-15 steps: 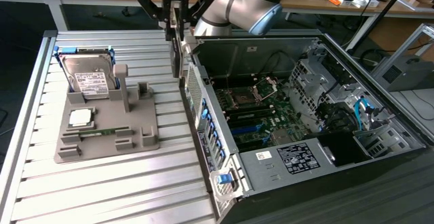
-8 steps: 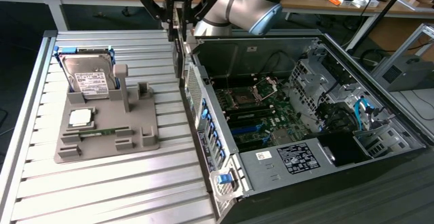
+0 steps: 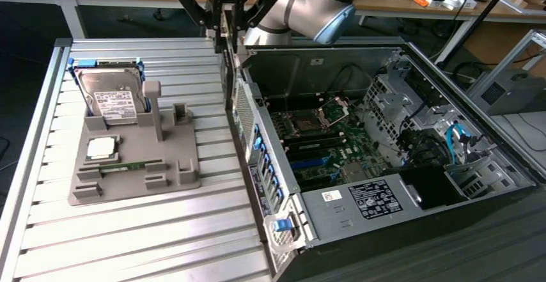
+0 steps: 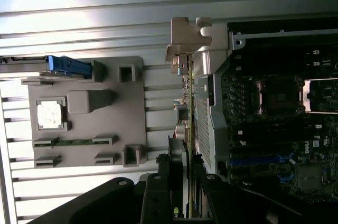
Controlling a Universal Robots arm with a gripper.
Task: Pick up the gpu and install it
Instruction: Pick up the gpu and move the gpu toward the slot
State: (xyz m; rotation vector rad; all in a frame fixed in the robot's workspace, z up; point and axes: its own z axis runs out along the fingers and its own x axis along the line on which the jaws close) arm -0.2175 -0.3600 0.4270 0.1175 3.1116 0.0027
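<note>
The gpu (image 4: 187,38) sits clamped edge-on between the end effector's (image 4: 186,156) fingers.

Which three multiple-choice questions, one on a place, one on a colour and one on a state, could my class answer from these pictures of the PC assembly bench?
1. Where is the hard drive? A in the grey holder; B inside the computer case; C in the jaws.
2. What colour are the clips on the case's rear edge? A red; B blue; C yellow.
3. What state is the gpu in? A lying on the holder; B gripped by the jaws beside the case's rear wall; C slotted inside the case.
Answers: 1 A, it stands in the holder; 2 B, blue tabs line that edge; 3 B, the jaws clamp it edge-on.
</note>
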